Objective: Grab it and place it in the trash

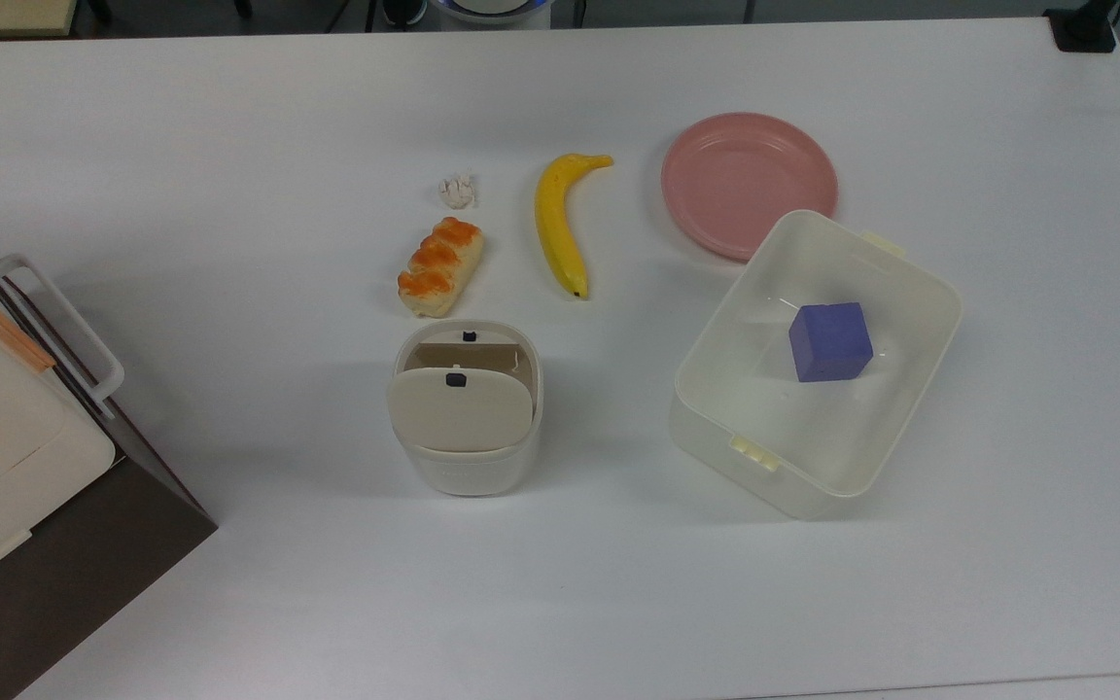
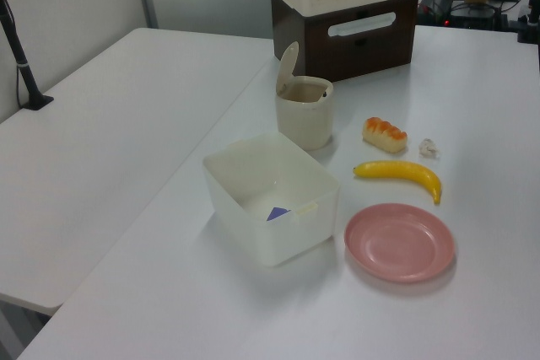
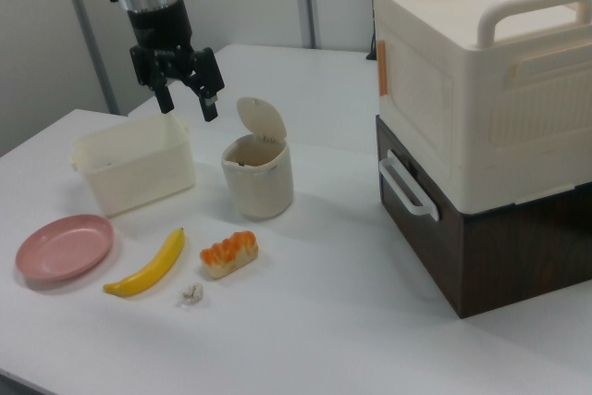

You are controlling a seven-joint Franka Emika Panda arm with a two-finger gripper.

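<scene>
High over the tabletop [image 3: 314,256], gripper [image 3: 189,105] spread wide (nothing held); below, paper wad [image 1: 458,192] near bread roll [image 1: 439,265].

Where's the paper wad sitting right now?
In the top view, the paper wad lies on the table just above the bread roll and left of the banana, touching neither.

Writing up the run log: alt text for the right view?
An open claw hangs above a white table, over a tub and an open-lidded bin. Nearer lie a paper wad, roll, banana and pink plate.
</scene>
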